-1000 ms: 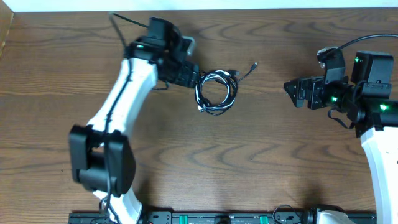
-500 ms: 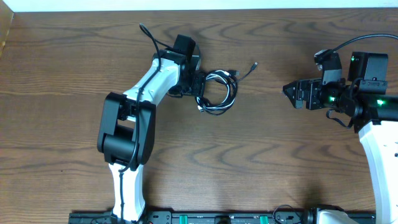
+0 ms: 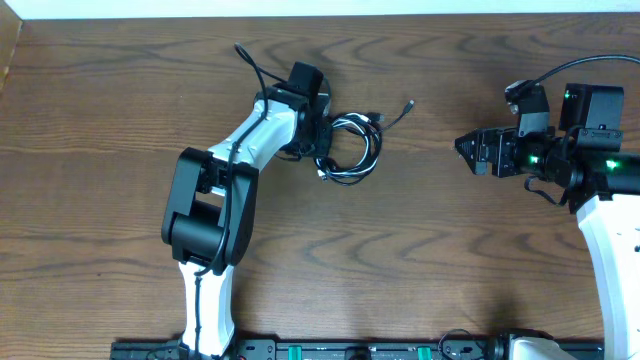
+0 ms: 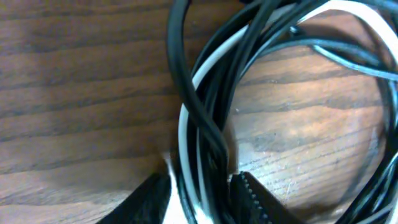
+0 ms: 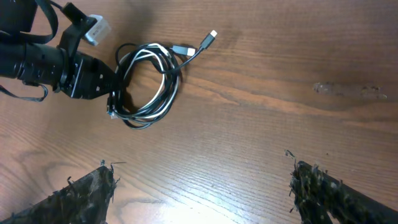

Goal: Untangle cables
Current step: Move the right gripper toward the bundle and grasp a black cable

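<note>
The cables (image 3: 350,150) lie in one tangled coil on the wooden table, black cords with a white one, plug ends trailing to the upper right (image 3: 405,105). My left gripper (image 3: 322,148) is at the coil's left edge. In the left wrist view its fingers (image 4: 202,199) sit on either side of the black and white strands (image 4: 205,124), closing around them. The coil also shows in the right wrist view (image 5: 149,84). My right gripper (image 3: 462,148) is open and empty, well to the right of the coil; its fingers (image 5: 199,193) spread wide over bare wood.
The left arm's own thick black wire (image 3: 250,62) loops up behind its wrist. The table's far edge (image 3: 320,14) runs along the top. The arm bases sit at the near edge.
My left arm has swung and stretched toward the coil, bringing its gripper down onto the coil's left edge. The right arm has barely moved.
</note>
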### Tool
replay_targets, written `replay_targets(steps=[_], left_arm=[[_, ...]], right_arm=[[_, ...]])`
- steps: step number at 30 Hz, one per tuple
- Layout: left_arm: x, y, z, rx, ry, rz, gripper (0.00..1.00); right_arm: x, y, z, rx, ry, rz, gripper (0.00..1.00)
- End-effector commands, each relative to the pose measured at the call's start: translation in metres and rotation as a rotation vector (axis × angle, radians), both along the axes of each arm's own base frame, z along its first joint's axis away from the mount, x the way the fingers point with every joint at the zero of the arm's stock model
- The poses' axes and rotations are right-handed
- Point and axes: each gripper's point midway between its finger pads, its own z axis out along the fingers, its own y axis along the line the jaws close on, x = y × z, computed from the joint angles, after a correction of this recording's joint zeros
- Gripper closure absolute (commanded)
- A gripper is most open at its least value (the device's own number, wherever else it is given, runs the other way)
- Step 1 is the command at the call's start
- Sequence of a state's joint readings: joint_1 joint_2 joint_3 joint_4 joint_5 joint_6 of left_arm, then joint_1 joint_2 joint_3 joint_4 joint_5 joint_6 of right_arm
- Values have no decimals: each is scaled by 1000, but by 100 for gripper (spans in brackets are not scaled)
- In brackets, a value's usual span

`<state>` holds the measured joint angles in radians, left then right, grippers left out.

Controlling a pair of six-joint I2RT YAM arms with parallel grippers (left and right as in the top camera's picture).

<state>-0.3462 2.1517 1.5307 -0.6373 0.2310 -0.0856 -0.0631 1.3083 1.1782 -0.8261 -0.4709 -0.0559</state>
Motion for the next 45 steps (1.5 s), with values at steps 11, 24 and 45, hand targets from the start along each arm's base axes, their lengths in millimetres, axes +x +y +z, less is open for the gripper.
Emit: replay_targets(steps=[11,24,45], left_arm=[[11,-9,125,-119,-251,-12,93],[-44,-45,261,-399,-517,-391,93],[-55,-13,221,-279,-283,-104,93]], right_arm=[[4,8,10,24,-24,13,12],[17,62,37,84,-168,152,13],[32,167,13,351,16,140,38]])
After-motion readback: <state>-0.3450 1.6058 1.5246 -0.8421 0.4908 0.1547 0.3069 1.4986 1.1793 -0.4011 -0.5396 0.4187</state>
